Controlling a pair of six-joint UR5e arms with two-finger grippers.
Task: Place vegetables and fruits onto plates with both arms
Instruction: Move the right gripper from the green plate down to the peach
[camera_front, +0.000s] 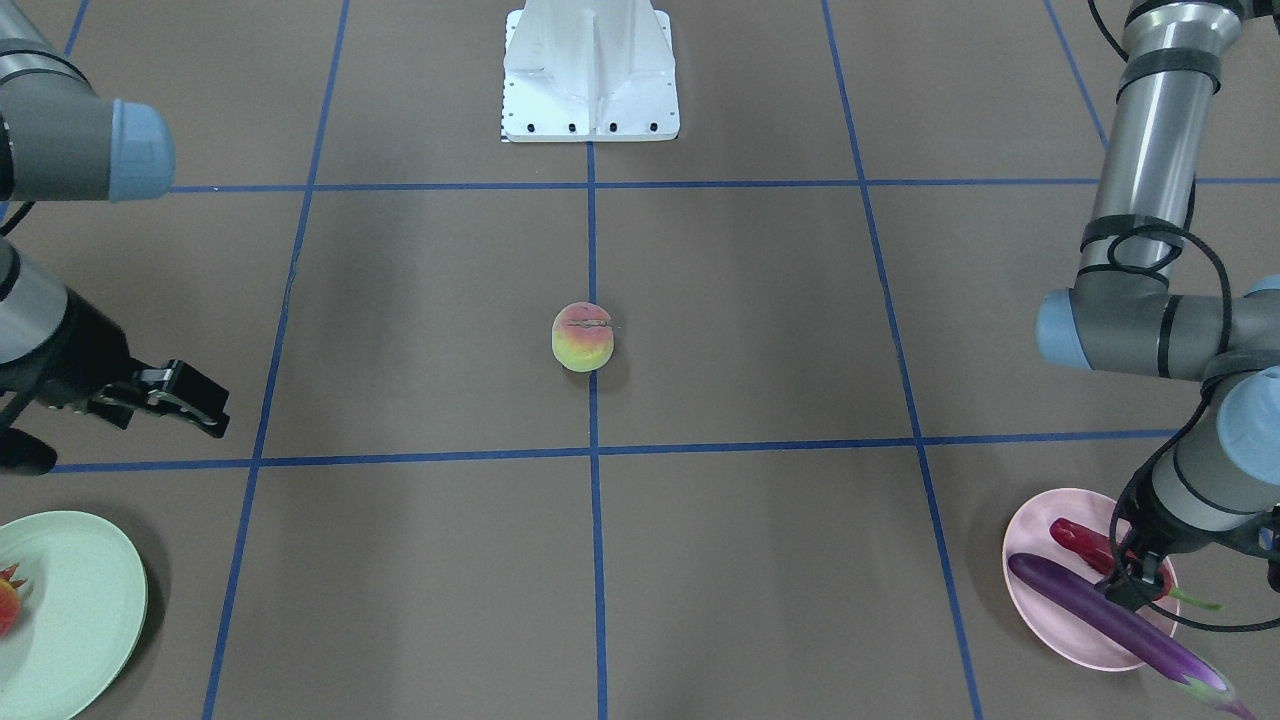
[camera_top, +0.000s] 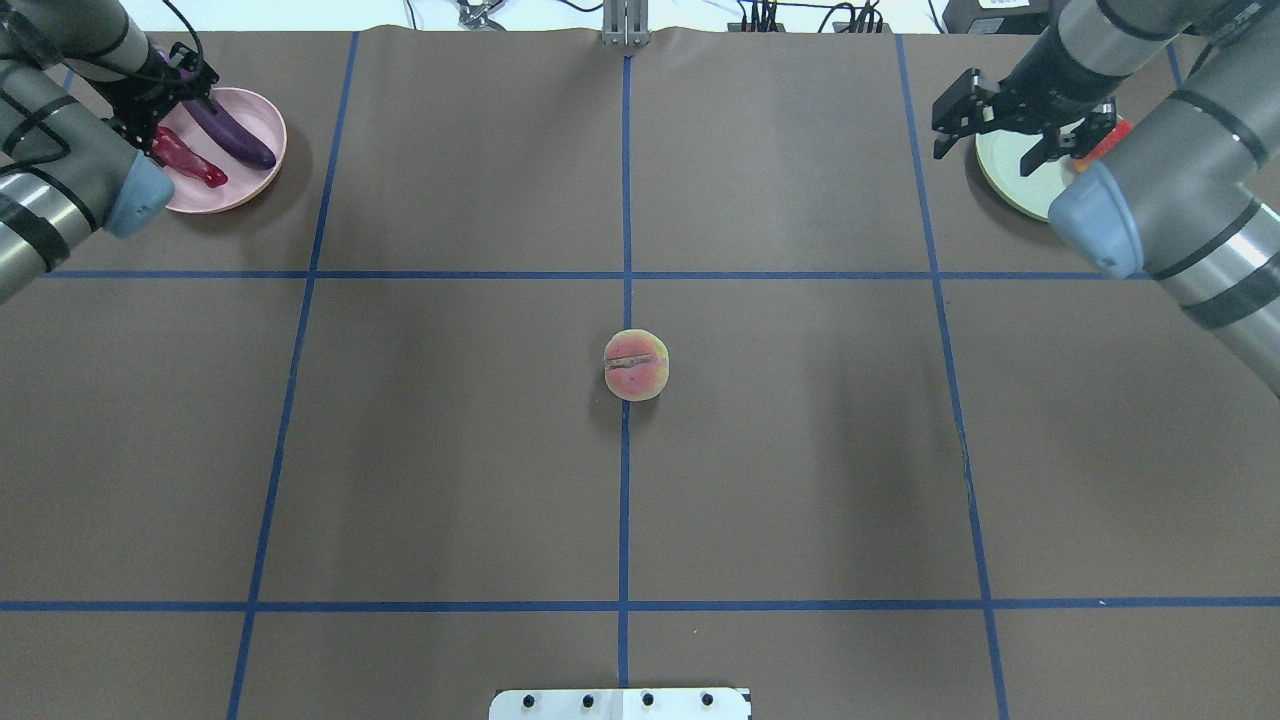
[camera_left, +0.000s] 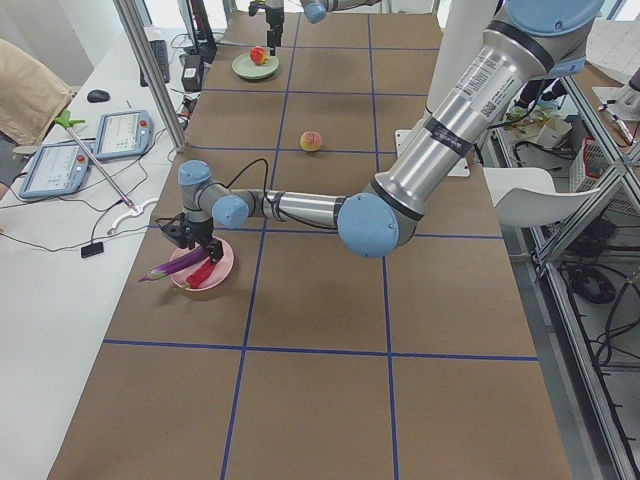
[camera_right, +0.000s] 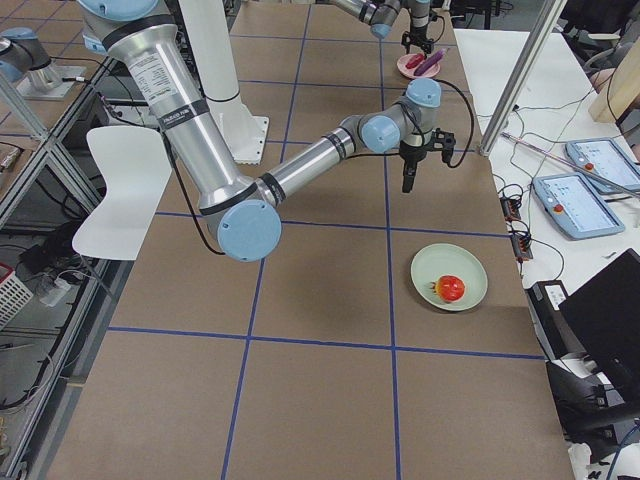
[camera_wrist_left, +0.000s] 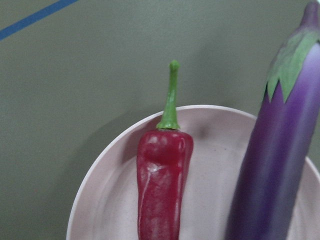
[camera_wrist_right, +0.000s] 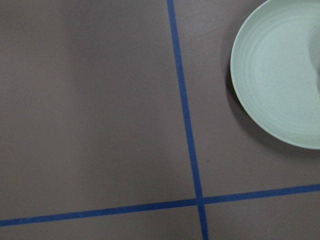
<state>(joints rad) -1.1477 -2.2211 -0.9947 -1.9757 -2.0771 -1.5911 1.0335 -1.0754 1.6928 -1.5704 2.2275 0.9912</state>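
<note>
The peach (camera_front: 582, 337) (camera_top: 636, 365) lies alone at the table's middle on a blue tape line. The purple eggplant (camera_front: 1100, 612) (camera_wrist_left: 280, 165) and the red chili (camera_front: 1078, 540) (camera_wrist_left: 162, 185) lie on the pink plate (camera_front: 1030, 590) (camera_top: 260, 130). My left gripper (camera_front: 1135, 580) (camera_top: 165, 95) hovers just over them and looks open and empty. The red-orange fruit (camera_right: 451, 288) (camera_front: 5, 600) sits on the mint green plate (camera_front: 80, 600) (camera_top: 1010, 170). My right gripper (camera_front: 195, 405) (camera_top: 990, 130) is open and empty, above the table beside that plate on its inner side.
The white pedestal base (camera_front: 590, 70) stands at the robot's edge of the table. Blue tape lines divide the brown table into squares. Operator tablets (camera_left: 120, 135) and cables lie on a side bench beyond the far edge.
</note>
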